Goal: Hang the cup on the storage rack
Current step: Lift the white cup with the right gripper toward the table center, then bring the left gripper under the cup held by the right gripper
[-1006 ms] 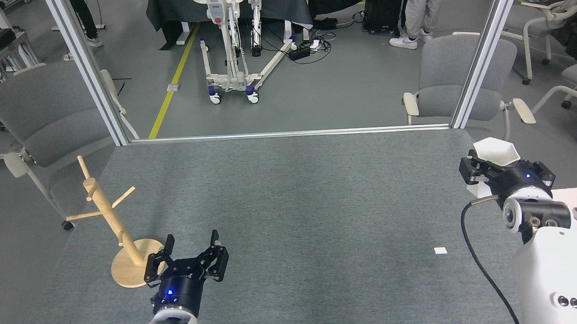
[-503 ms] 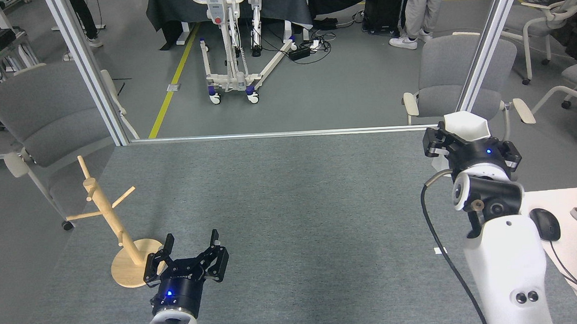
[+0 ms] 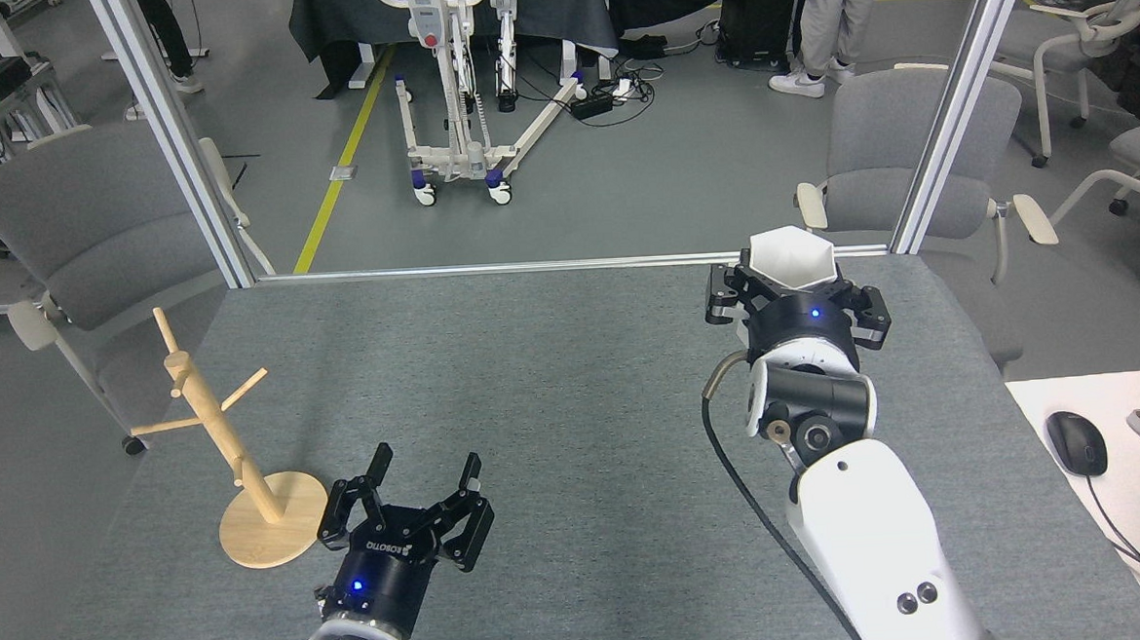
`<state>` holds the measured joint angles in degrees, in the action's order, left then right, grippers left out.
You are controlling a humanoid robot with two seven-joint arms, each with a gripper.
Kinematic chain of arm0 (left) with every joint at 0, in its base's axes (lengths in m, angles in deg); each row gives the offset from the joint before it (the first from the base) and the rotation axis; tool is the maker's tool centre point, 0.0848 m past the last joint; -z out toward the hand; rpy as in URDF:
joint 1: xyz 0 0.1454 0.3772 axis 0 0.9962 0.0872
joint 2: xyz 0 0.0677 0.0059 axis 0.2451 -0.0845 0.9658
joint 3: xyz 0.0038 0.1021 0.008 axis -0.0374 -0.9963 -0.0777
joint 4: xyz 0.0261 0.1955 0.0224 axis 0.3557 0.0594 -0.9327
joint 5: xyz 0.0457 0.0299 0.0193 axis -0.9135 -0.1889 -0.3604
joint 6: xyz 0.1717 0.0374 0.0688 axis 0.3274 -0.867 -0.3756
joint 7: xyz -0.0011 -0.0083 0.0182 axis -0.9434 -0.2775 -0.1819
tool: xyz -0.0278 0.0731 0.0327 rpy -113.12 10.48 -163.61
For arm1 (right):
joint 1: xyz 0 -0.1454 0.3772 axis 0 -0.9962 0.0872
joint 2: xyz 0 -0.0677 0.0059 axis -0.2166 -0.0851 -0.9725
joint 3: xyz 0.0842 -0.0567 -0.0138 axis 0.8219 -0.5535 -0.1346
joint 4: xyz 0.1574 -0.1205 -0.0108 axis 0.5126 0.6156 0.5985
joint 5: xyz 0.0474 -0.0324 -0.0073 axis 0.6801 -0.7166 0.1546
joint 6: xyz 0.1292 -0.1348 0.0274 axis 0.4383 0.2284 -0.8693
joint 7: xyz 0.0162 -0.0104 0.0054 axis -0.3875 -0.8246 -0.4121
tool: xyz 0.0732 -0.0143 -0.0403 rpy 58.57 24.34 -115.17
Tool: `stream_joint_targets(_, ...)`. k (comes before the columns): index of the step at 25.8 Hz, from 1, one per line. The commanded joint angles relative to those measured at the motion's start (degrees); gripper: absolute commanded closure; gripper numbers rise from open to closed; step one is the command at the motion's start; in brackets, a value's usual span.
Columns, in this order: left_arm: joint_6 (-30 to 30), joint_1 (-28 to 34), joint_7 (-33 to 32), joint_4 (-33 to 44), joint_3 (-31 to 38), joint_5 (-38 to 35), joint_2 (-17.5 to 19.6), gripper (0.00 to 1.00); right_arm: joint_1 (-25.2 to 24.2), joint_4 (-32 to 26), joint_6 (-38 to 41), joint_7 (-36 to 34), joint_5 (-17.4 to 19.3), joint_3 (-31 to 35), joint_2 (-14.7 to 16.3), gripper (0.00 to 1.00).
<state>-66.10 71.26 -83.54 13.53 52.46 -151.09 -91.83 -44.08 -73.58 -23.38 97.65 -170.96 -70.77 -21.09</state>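
Bright, even overhead lighting; soft faint shadows on grey table mat (image 3: 554, 379). Sharp focus throughout, no glare, slight wide-angle bowing at frame edges.

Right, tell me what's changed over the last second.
The right gripper, shut on the cup, swung left from the table's right edge to over its far right part, towards the storage rack. The left gripper, open and empty, shifted slightly right. The rack stayed put.
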Motion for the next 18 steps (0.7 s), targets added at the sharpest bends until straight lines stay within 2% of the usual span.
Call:
stream_joint_targets(1, 3.74, -2.39, -0.25, 0.27, -2.08, -0.33, -0.01, 0.01, 0.08, -0.01, -3.87, 0.16, -0.74, -3.44, -0.85, 0.93)
stream_joint_targets(4, 4.09, -5.03, -0.43, -0.35, -4.36, -3.14, -0.01, 0.01, -0.10, 0.34, -5.54, 0.16, -2.85, -5.47, -2.34, 0.94)
stream_joint_targets(8, 5.23, -8.01, -1.48, -0.61, -8.67, -7.54, -0.01, 0.01, -0.71, 0.61, -7.03, 0.16, -3.55, -8.19, -3.75, 0.95)
stream_joint_targets(12, 12.00, -11.80, -1.66, -5.27, -9.72, -7.54, -1.06, 0.01, -1.24, 0.87, -7.65, 0.16, -3.99, -9.16, -3.92, 0.95)
stream_joint_targets(18, 17.28, -15.93, -1.22, -10.46, -12.45, -7.54, -1.68, 0.01, -1.50, 0.87, -7.47, 0.16, -3.99, -9.25, -4.62, 0.95)
